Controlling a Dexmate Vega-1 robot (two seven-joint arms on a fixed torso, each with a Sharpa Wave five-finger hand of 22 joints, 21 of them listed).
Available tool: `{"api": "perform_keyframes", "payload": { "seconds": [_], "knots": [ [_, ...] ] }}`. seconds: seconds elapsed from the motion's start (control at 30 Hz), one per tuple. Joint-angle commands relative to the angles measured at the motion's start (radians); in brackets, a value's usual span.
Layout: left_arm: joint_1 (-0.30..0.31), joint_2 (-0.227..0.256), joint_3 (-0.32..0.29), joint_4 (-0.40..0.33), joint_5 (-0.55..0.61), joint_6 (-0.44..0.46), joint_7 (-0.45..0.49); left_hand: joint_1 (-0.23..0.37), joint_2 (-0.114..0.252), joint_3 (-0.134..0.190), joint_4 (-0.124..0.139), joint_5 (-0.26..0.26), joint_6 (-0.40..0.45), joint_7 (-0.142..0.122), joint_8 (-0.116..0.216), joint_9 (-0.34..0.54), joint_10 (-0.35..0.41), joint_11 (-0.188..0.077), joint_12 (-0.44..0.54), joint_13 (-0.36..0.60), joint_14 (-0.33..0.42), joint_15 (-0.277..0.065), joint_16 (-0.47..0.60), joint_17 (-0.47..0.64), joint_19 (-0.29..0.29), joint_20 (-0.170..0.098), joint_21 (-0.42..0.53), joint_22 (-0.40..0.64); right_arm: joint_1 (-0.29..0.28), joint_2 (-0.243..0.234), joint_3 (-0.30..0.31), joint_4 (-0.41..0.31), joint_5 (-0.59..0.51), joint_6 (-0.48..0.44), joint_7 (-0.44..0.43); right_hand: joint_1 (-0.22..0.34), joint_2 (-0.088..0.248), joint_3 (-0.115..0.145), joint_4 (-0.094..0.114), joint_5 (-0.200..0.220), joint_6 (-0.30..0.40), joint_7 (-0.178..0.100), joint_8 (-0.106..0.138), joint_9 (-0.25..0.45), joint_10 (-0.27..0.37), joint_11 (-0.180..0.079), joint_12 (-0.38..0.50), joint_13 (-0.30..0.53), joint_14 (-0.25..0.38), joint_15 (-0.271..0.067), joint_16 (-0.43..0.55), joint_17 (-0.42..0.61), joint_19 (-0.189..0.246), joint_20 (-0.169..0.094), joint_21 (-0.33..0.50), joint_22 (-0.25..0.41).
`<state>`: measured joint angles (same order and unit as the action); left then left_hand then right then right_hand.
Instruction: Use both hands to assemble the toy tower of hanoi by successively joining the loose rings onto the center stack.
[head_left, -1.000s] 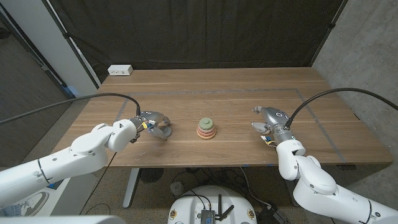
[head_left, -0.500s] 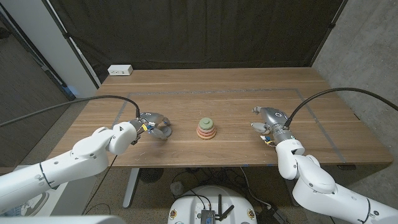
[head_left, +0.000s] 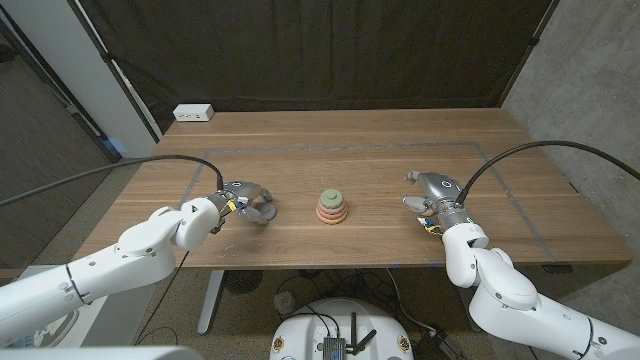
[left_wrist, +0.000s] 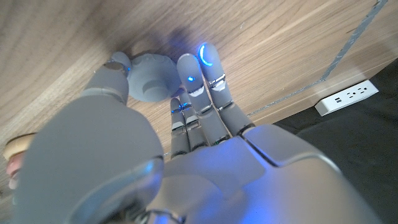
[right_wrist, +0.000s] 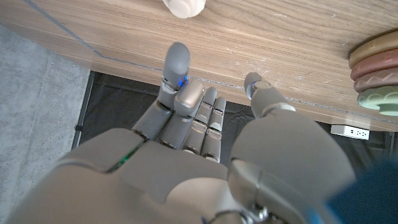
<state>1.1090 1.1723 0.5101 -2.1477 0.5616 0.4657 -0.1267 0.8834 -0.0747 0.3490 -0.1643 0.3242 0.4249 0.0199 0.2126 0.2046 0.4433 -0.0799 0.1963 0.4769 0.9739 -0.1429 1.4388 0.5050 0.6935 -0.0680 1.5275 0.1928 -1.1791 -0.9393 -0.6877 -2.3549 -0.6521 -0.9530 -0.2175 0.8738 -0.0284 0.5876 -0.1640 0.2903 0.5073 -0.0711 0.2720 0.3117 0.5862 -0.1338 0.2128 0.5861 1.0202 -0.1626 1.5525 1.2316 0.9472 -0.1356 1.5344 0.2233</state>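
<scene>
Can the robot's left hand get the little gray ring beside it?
Probably yes. The left hand is already right at the gray ring, with fingers curving round it in the left wrist view, and nothing lies between them. Whether it grips yet, I can't tell.

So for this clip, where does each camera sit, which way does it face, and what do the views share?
Head view: on the head, looking down over the table; both arms, left hand, right hand, stack.
Left wrist view: along the palm of the left hand, fingers at a grey ring.
Right wrist view: along the palm of the right hand to a white piece.
Shared: the stack, the power strip.
</scene>
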Motion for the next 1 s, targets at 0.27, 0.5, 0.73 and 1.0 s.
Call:
{"api": "perform_keyframes", "payload": {
  "seconds": [0.27,0.5,0.73,1.0],
  "knots": [
    [0.011,-0.007,0.014,0.009,-0.029,0.007,0.009,0.013,0.004,-0.006,0.003,-0.004,0.032,0.004,0.016,0.002,0.034,-0.002,0.012,-0.006,0.010,-0.076,0.006,-0.002,0.012,-0.138,0.006,0.005,0.004,0.001,-0.004,-0.001,0.000,-0.002,0.000,-0.006,0.014,0.001,0.004,0.007,0.011,-0.001,-0.002,0.004,0.012,0.000,0.001,0.005,-0.005,-0.051,-0.004,0.001,-0.001,-0.081,0.006,0.000],
    [0.024,-0.005,0.010,-0.003,-0.038,0.029,0.025,0.041,0.020,0.001,-0.001,0.000,0.123,-0.013,0.048,0.010,0.146,-0.035,0.048,0.004,0.033,-0.077,0.020,0.000,0.032,-0.140,0.014,0.006,0.003,0.002,0.001,0.007,0.010,0.009,-0.005,-0.010,0.018,0.001,0.005,0.009,0.013,-0.001,-0.002,0.004,0.014,0.002,0.000,0.005,-0.005,-0.051,-0.005,0.001,-0.001,-0.081,0.006,0.000],
    [0.036,-0.005,0.002,-0.015,-0.046,0.042,0.054,0.069,0.027,0.008,-0.006,0.004,0.167,-0.023,0.064,0.017,0.209,-0.058,0.068,0.020,0.059,-0.077,0.043,0.016,0.049,-0.141,0.019,0.007,0.000,0.008,0.019,0.026,0.039,0.037,-0.021,-0.013,0.020,0.001,0.006,0.010,0.014,0.001,-0.003,0.004,0.016,0.002,0.001,0.005,-0.006,-0.051,-0.005,0.001,-0.001,-0.081,0.006,0.000],
    [0.040,-0.016,0.003,-0.023,-0.048,0.062,0.077,0.094,0.032,0.015,-0.008,0.009,0.190,-0.029,0.072,0.022,0.239,-0.066,0.073,0.034,0.071,-0.076,0.055,0.030,0.066,-0.142,0.023,0.007,0.014,0.017,0.024,0.048,0.058,0.064,-0.029,-0.016,0.023,0.001,0.007,0.011,0.015,0.001,-0.003,0.005,0.017,0.003,0.000,0.004,-0.006,-0.051,-0.005,0.001,0.000,-0.081,0.007,0.001]
  ]
}}
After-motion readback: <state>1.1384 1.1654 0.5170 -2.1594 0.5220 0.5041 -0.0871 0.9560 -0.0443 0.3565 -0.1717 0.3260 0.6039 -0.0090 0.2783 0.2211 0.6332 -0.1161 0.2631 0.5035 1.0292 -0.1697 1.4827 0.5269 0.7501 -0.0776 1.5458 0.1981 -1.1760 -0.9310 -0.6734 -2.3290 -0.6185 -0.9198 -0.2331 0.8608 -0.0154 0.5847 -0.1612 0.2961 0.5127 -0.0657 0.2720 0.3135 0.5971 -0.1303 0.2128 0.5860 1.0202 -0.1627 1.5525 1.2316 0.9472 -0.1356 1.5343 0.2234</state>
